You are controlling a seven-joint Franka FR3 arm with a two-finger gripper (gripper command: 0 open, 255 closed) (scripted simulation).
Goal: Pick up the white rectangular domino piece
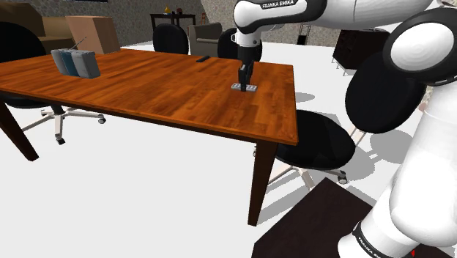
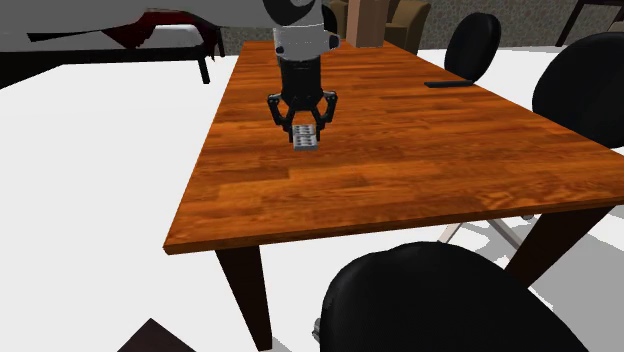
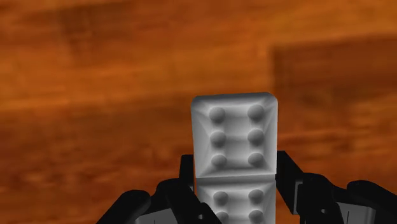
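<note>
Small grey-white domino [image 3: 235, 137]: rectangular, with rounded corners, a bevelled rim and a seam across the middle. Six raised round pips in two columns of three on the half farther from the gripper; four pips visible on the nearer half, the rest cut off by the frame edge. Flat, face up, on the brown wood-grain worktop [image 1: 146, 80]. In the shoulder view, domino [image 1: 244, 87] towards the worktop's 3 o'clock end, with a thin dark flat thing [image 1: 202, 59] well apart at 10 o'clock from it. In the second exterior view, domino [image 2: 306, 138] near the worktop's 9 o'clock edge, long axis running roughly 12 to 6 o'clock.

White arm rising from 5 o'clock in the shoulder view, arching over the worktop along the top edge, then dropping through the wrist straight down at the domino. Gripper [image 1: 244, 79] vertical, tips at worktop level directly over the piece. In the second exterior view, gripper [image 2: 306, 128] hanging down from 12 o'clock, black linkages bowed outward, tips converging on the domino's far end.

In the wrist view, gripper [image 3: 235, 181] straddling the nearer half: black fingers [image 3: 188, 175] hard against both long sides, no gap showing, clasped on the domino.
</note>
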